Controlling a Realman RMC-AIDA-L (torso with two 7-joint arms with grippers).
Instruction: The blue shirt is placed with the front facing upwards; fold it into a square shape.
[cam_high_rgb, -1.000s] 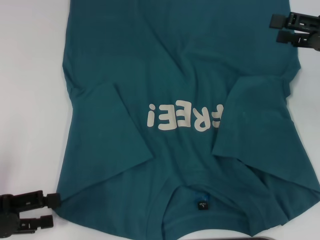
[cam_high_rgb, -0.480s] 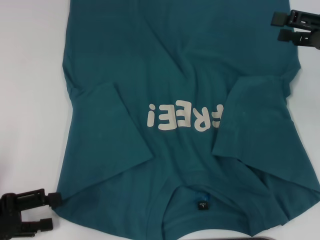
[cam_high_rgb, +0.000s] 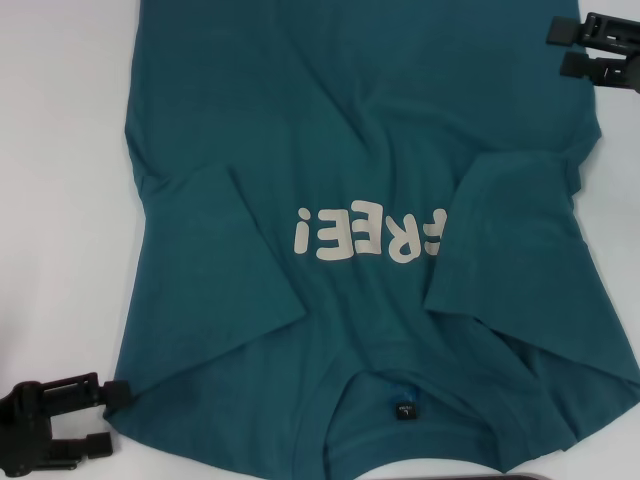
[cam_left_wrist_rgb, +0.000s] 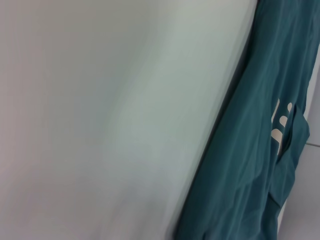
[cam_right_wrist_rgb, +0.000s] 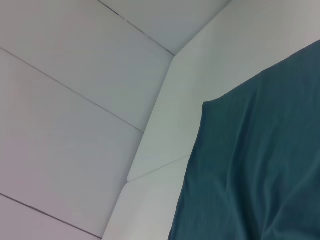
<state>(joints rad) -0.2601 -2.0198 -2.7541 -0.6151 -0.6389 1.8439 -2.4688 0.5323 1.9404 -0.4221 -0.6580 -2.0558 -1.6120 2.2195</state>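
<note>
The blue shirt (cam_high_rgb: 350, 150) lies flat on the white table (cam_high_rgb: 60, 200), collar toward me, with its pale "FREE!" lettering (cam_high_rgb: 365, 232) facing up and a black neck tag (cam_high_rgb: 403, 411) showing. Both sleeves are folded inward: one (cam_high_rgb: 225, 265) on the left and one (cam_high_rgb: 510, 240) on the right, which covers the end of the lettering. My left gripper (cam_high_rgb: 113, 418) is open at the near left shoulder corner, its upper fingertip at the cloth's edge. My right gripper (cam_high_rgb: 557, 50) is open over the far right edge. The shirt (cam_left_wrist_rgb: 250, 150) also shows in the left wrist view, and a hem corner (cam_right_wrist_rgb: 250, 175) in the right wrist view.
White table surface runs along the shirt's left side. A dark object's edge (cam_high_rgb: 560, 477) peeks in at the near right. The right wrist view shows white panels and a seam (cam_right_wrist_rgb: 150, 125) beyond the shirt's hem corner.
The right gripper has drifted slightly up and to the right, away from the shirt. The left gripper has shifted a little lower and toward the shoulder corner. The shirt has not moved.
</note>
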